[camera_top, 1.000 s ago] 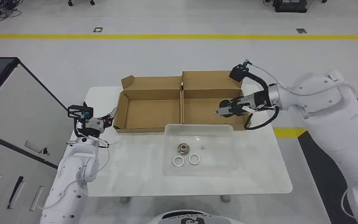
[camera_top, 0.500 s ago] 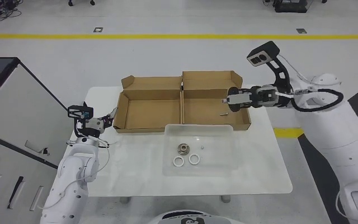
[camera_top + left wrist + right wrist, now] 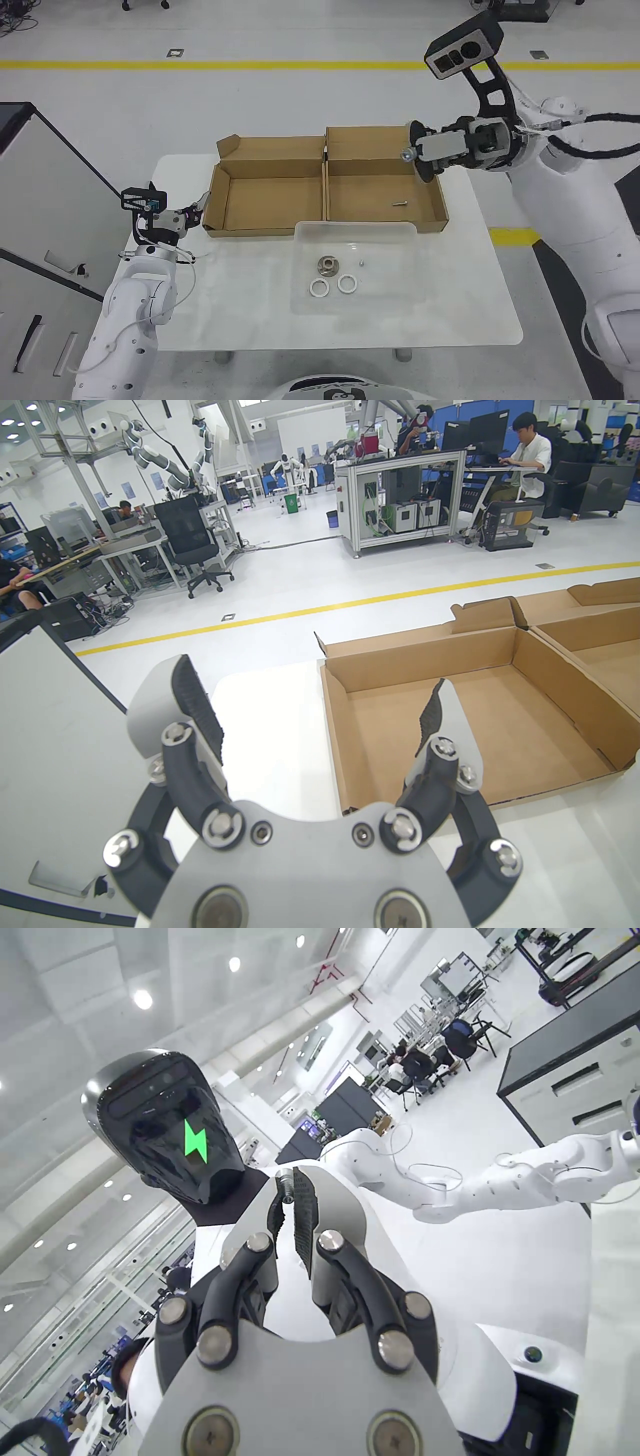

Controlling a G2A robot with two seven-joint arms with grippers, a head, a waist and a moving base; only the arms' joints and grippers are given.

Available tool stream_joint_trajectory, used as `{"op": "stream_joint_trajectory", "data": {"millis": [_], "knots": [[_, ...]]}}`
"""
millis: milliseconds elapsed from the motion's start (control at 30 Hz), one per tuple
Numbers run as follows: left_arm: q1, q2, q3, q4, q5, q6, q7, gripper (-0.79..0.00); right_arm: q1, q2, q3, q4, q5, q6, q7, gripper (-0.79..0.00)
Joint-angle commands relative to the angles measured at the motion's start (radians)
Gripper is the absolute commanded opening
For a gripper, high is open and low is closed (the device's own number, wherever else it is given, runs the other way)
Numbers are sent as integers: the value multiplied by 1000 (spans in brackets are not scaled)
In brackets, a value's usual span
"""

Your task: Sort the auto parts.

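Observation:
My right gripper (image 3: 408, 155) hangs high over the back right corner of the right cardboard box (image 3: 340, 196), turned up toward the robot's head. Its fingers are shut on a small threaded metal bolt (image 3: 286, 1183) pinched at the tips. Another small bolt (image 3: 399, 204) lies on that box's floor. The clear tray (image 3: 400, 300) in front holds a dark gear-like part (image 3: 326, 266), two white rings (image 3: 318, 290) (image 3: 347, 284) and a tiny pale piece (image 3: 362, 263). My left gripper (image 3: 320, 705) stands open and holds nothing, by the left box (image 3: 505, 720) at the table's left side (image 3: 195, 212).
The two open boxes stand side by side along the table's back, flaps raised. A grey cabinet (image 3: 40, 190) stands off the table's left edge. Bare white tabletop (image 3: 240, 300) lies left of and in front of the tray.
My right arm has lifted out of the right box and swung up and back, the wrist turning upward. A bolt now shows on the box floor. The left arm has kept still.

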Motion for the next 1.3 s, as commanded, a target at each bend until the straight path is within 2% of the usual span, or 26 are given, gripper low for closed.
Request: {"op": "stream_joint_trajectory", "data": {"millis": [0,167,300,600,767,933,1167,1267], "knots": [[0,0,0,0,0,0,0,0,0,0,0,0,0,0,0,-785],[0,0,0,0,0,0,0,0,0,0,0,0,0,0,0,-785],[0,0,0,0,0,0,0,0,-52,-10,5,-33,102,-6,-32,-785],[0,0,0,0,0,0,0,0,-119,-52,1,-60,356,-31,57,-785],[0,0,0,0,0,0,0,0,-124,-79,-4,-66,442,-39,81,-785],[0,0,0,0,0,0,0,0,-108,-99,-2,-58,408,-35,69,-785],[0,0,0,0,0,0,0,0,-91,-104,31,-39,196,-7,-12,-785],[0,0,0,0,0,0,0,0,-104,-107,45,-49,160,4,-41,-785]]}}
